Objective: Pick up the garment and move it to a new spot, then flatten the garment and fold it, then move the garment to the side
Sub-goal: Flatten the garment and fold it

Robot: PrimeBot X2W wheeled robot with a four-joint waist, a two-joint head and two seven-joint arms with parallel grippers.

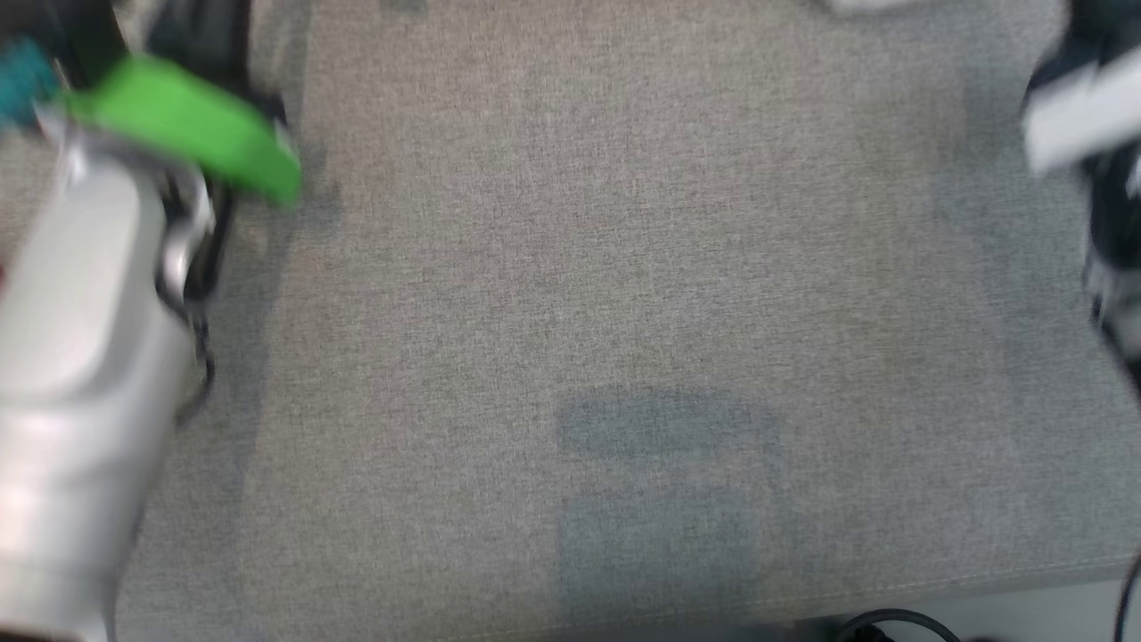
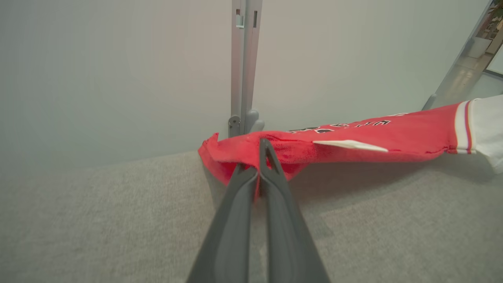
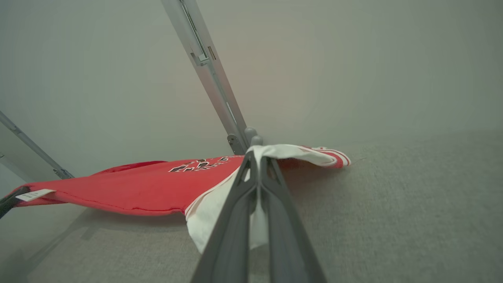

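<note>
The garment [image 2: 373, 137] is red with black lettering, a white tag and a white sleeve with red stripes. It hangs stretched just above the grey fabric surface [image 2: 118, 220]. My left gripper [image 2: 261, 165] is shut on its red edge. In the right wrist view the garment [image 3: 137, 184] spreads to the left, and my right gripper [image 3: 257, 161] is shut on its white sleeve. The head view is blurred: my pale left forearm [image 1: 80, 312] with a green band [image 1: 187, 125] is at the left.
A pale wall panel with a metal post [image 2: 243, 59] stands close behind the surface; the post [image 3: 208, 74] leans in the right wrist view. The surface's front edge [image 1: 802, 593] runs along the bottom of the head view, with a black cable [image 1: 891, 620] below it.
</note>
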